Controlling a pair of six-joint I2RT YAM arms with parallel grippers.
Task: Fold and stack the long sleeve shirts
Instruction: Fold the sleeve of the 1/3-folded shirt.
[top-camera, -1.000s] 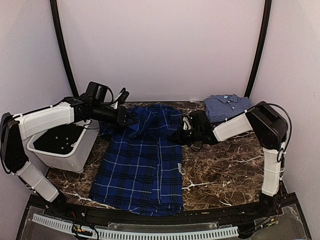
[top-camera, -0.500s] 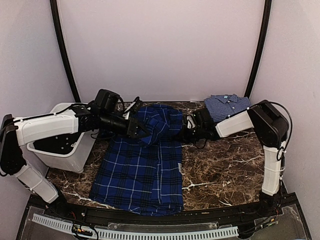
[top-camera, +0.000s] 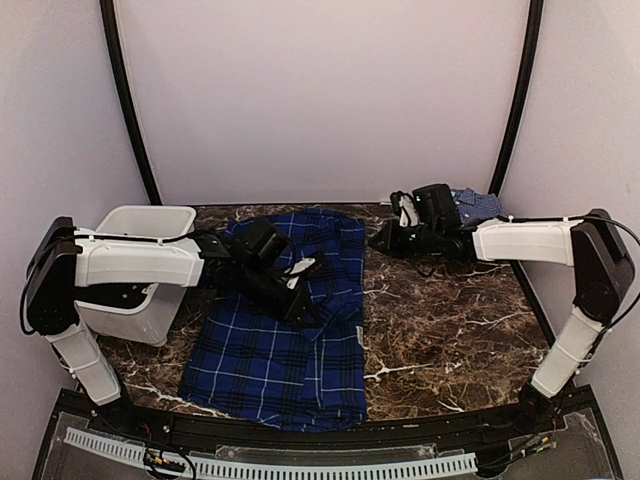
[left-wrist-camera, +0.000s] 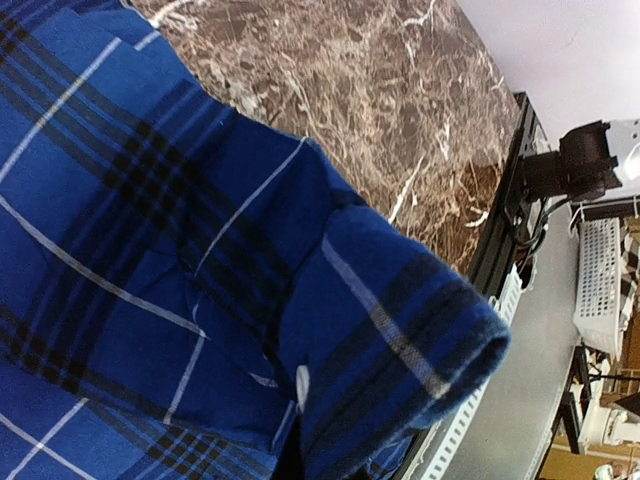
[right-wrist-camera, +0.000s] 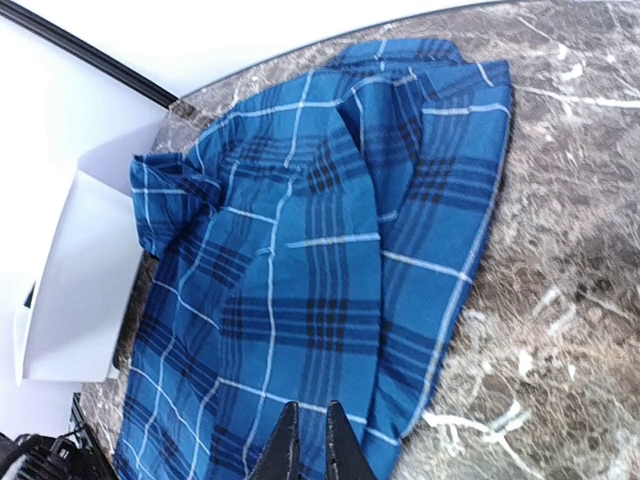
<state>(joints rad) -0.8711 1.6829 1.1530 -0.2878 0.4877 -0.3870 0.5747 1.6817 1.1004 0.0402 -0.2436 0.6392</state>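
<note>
Left arm: reaches from the left wall side toward centre, forearm low and roughly level, passing in front of the white plastic bin (top-camera: 150, 212). Left end effector (top-camera: 303, 303) sits over the upper half of the deep-blue plaid cloth shirt (top-camera: 270, 360), closed on a bunched fold of it. In the left wrist view, a cuff-like doubled edge of plaid bulges close to the lens.

Right arm: stretched leftward along the back of the brown marble-patterned counter (top-camera: 450, 320). Right end effector (top-camera: 383, 240) hangs over bare counter just beside the plaid shirt's upper right edge. Its fingers stand a narrow slit apart with nothing between them.

Plaid shirt: centre-left on the counter. Lower body flat, hem at the near edge. Upper part rumpled and doubled over. Black and white lines on blue.

Lighter blue fine-check shirt (top-camera: 482, 204): folded, collar showing, far right corner of the counter, partly hidden behind the right arm.

Count: two shirts, one bin, two arms.
</note>
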